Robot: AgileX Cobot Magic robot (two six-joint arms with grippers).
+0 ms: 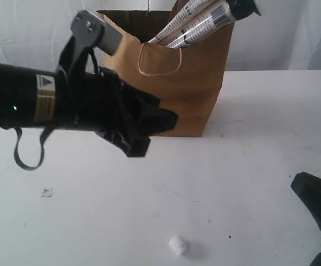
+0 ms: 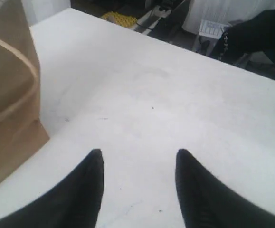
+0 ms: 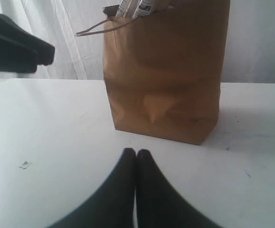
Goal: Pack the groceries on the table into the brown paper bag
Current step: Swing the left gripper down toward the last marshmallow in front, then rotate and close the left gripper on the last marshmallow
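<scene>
Left arm is black with a tan-brown band, plus a warning-triangle label and a dangling strap loop. Rounded black housing on top. The left gripper has smooth black fingers tapering to points.

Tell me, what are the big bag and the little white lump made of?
The bag looks like brown paper: dull, with creases and sharp folds. The white lump looks soft and puffy, matte with rounded edges, likely a marshmallow, though it is too small to be sure.
</scene>
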